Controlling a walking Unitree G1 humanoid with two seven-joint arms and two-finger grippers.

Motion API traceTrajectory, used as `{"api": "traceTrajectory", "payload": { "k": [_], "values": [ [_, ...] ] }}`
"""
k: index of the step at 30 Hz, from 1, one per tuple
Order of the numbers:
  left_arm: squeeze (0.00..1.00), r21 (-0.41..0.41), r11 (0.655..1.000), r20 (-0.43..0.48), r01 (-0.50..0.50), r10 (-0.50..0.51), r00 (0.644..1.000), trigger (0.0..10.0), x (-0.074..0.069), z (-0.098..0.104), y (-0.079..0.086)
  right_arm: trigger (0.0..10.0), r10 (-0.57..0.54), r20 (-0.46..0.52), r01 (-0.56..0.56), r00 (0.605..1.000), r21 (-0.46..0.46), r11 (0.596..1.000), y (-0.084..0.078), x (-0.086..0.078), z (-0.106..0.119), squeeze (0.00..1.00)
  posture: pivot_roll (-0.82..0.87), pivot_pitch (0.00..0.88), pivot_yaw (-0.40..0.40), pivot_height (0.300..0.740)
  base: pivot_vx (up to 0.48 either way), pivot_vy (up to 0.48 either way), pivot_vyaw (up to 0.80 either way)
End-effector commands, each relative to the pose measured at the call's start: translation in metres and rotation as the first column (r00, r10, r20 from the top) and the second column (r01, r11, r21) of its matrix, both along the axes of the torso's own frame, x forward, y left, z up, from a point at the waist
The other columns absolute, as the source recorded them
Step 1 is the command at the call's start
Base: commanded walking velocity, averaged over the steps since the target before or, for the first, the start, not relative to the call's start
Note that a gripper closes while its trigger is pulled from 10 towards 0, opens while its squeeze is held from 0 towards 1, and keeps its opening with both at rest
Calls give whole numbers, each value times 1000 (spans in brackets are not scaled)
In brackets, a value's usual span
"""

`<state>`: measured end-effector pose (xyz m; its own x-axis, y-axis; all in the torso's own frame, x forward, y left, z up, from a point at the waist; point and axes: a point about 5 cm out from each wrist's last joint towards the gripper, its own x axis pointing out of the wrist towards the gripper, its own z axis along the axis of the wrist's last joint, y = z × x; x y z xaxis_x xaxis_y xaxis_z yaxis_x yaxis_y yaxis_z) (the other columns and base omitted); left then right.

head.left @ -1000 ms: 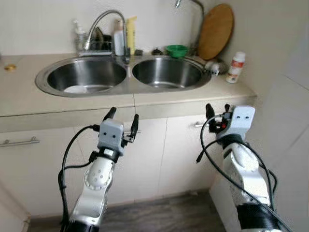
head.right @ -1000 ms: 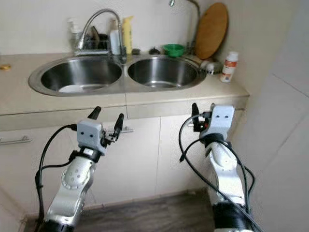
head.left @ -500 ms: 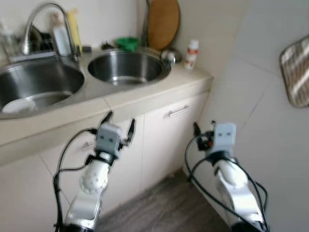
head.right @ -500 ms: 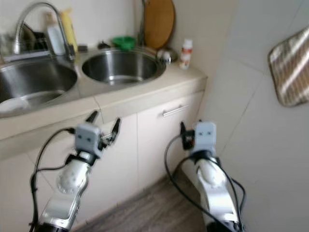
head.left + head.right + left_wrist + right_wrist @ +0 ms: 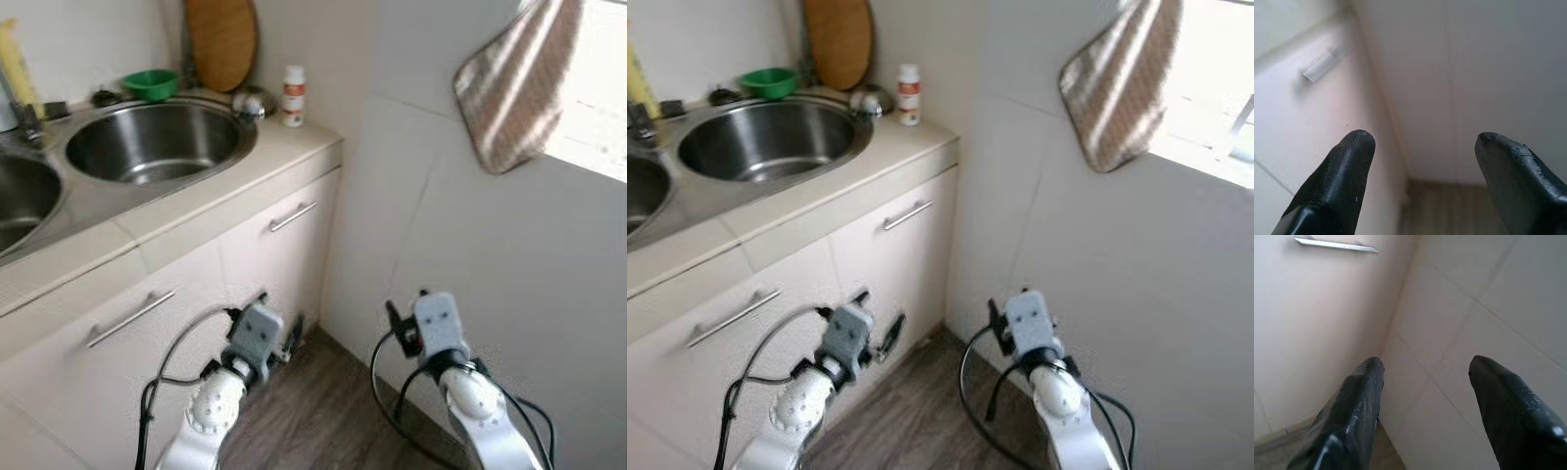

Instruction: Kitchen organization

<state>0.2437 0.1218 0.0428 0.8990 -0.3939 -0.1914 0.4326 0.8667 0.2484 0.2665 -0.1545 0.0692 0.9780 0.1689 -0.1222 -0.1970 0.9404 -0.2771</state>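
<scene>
Turning in the corner by the tiled wall, no item picked out yet; best to square up to the worktop before reaching, I'd judge. Sink sits along the worktop's back, cutting board upright against the wall in the far corner, long axis vertical. Green bowl beside it, white bottle upright at the far right corner. Left tool and right tool low by the cabinets, both spread wide, holding nothing.
</scene>
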Motion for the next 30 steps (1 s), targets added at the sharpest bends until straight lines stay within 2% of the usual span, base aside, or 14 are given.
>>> {"api": "traceTrajectory", "payload": {
  "k": [1, 3, 7, 10, 15, 19, 24, 30],
  "values": [
    [0, -3, 1000, -6, -3, 3, 1000, 10000, 1, -1, 2, 10000, -17, 5, 17, 1000, -9, 1000, -2, 0, -1, 0, -16, 0, -22, 740, 0, 0, -800],
    [0, -43, 998, -29, -40, 39, 999, 10000, 7, -3, 7, 10000, -30, -23, 30, 999, -5, 1000, -1, -1, -10, 0, -12, 0, -19, 740, 0, 0, -800],
    [0, -53, 998, -36, -39, 37, 999, 10000, 8, -3, 7, 10000, -49, -40, 49, 998, 10, 999, -2, -1, -14, 0, -16, 0, -13, 740, 0, 0, -800],
    [0, -89, 995, -46, -51, 47, 998, 10000, 8, -4, 9, 10000, -94, -57, 96, 994, 26, 995, -8, 2, -17, 0, -13, 0, -7, 740, 0, 0, 0],
    [0, -145, 986, -68, -83, 74, 995, 10000, 10, -6, 16, 10000, -86, -44, 86, 995, -3, 996, -4, 1, -19, 0, -16, 0, -2, 740, 0, 0, -160],
    [0, -146, 986, -69, -75, 66, 995, 10000, 10, -7, 16, 10000, -85, -37, 84, 996, -15, 996, -3, 2, -21, 0, -20, 0, 2, 740, 0, 0, -800],
    [0, -135, 988, -85, -70, 58, 995, 10000, 10, -8, 17, 10000, -20, -24, 18, 999, -78, 997, 6, 0, -22, 0, -20, 0, 5, 740, 0, 0, -800],
    [0, -123, 990, -77, -68, 59, 995, 10000, 11, -8, 17, 10000, -8, -33, 5, 999, -81, 997, 7, 0, -24, 0, -20, 0, 2, 740, 0, 0, -800]
  ]
}}
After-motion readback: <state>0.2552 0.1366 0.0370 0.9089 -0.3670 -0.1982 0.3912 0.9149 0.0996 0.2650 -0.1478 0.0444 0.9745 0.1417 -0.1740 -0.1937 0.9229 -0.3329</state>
